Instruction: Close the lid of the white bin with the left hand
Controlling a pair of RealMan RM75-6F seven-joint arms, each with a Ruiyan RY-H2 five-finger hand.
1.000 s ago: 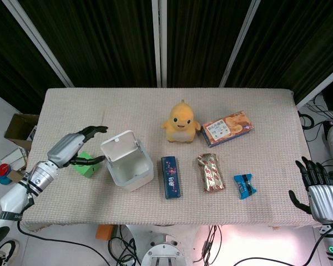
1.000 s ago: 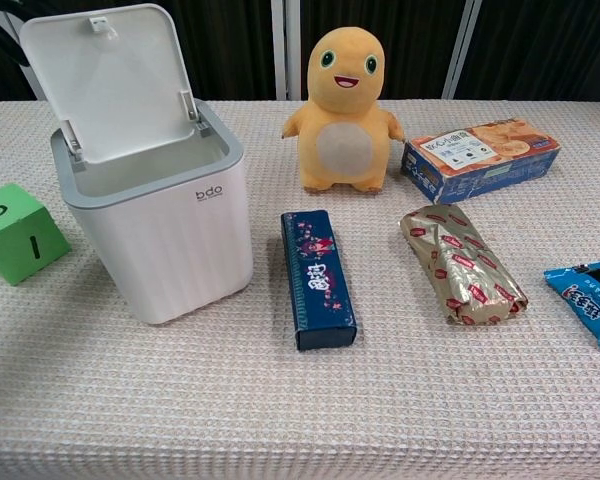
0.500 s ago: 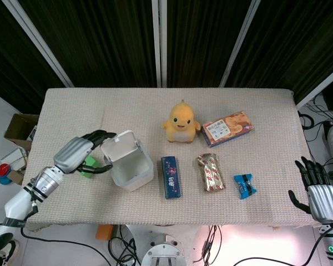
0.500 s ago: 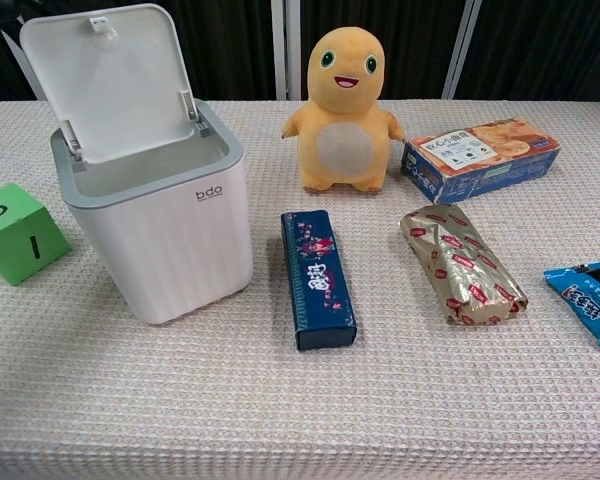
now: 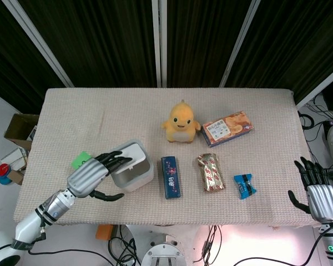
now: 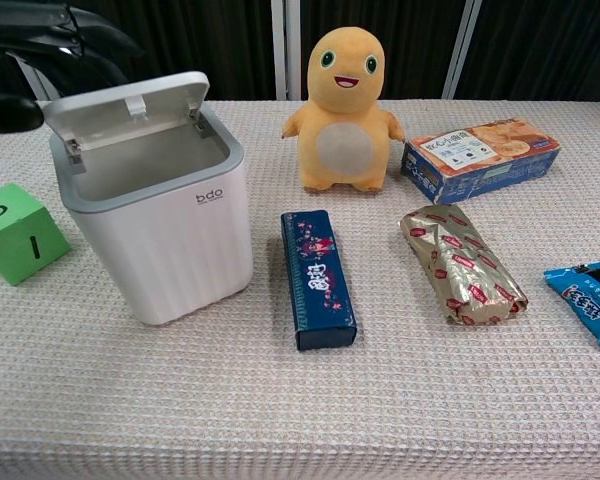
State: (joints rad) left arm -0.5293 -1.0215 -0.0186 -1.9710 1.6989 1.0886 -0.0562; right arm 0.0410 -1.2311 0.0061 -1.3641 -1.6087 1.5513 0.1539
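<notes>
The white bin (image 5: 139, 176) stands at the front left of the table, seen close in the chest view as the bin (image 6: 170, 230) with a grey rim. Its lid (image 6: 128, 104) is tilted forward, roughly half way down over the opening. My left hand (image 5: 94, 176) reaches in from the left, its fingers spread and lying on the back of the lid (image 5: 130, 156). The chest view shows the dark fingers (image 6: 75, 22) above and behind the lid. My right hand (image 5: 321, 194) hangs off the table's right front corner, fingers apart and holding nothing.
A green cube (image 5: 79, 160) sits just left of the bin. Right of the bin lie a dark blue box (image 5: 171, 176), a patterned packet (image 5: 211, 172) and a blue snack pack (image 5: 245, 185). Behind them are a yellow plush toy (image 5: 180, 122) and a biscuit box (image 5: 227, 127).
My left hand swung from the bin's left side around behind the upright lid and pushed it forward. The lid dropped from fully open to about half shut. The right hand stayed still.
</notes>
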